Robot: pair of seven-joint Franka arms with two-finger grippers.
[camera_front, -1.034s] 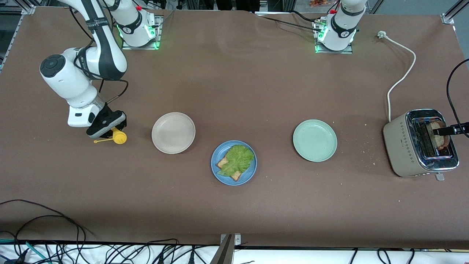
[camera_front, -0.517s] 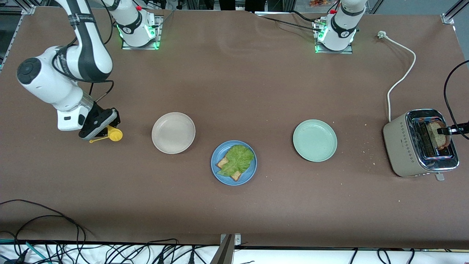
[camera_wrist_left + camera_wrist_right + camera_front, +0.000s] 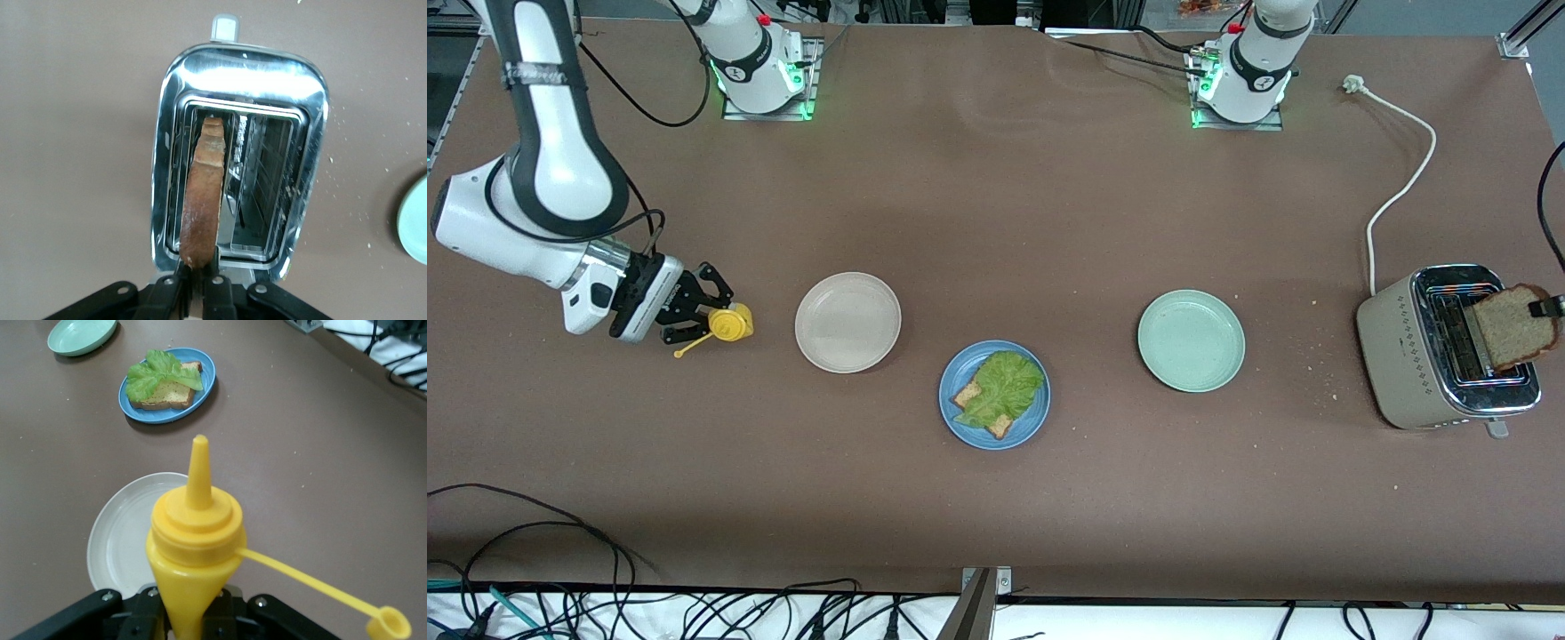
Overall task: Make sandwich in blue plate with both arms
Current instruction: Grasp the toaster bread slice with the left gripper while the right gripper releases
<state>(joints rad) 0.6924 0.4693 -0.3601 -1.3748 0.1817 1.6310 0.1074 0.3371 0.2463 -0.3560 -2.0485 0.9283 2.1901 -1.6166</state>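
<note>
The blue plate [image 3: 1039, 413] holds a brown bread slice [image 3: 967, 394] under a ruffled green lettuce leaf [image 3: 1003, 384]. My left gripper [image 3: 1549, 308] is shut on a second bread slice [image 3: 1513, 327], which hangs just above the toaster [image 3: 1405, 356]. In the left wrist view that bread slice [image 3: 203, 193] shows edge-on over a slot, clamped in the left gripper [image 3: 197, 280]. My right gripper [image 3: 710, 313] is shut on a yellow squeeze bottle [image 3: 731, 324] over the table beside the beige plate [image 3: 847, 322]. In the right wrist view the bottle [image 3: 195, 540] has its nozzle toward the blue plate [image 3: 200, 393], its cap dangling.
A pale green plate [image 3: 1191, 340] lies between the blue plate and the toaster. A white power cord [image 3: 1405, 178] runs from the toaster toward the left arm's base. Crumbs dot the table near the toaster. Black cables lie along the table edge nearest the camera.
The left gripper closed on the bread slice and lifted it out of the toaster slot. The right arm swung outward and tipped the yellow bottle over toward the beige plate.
</note>
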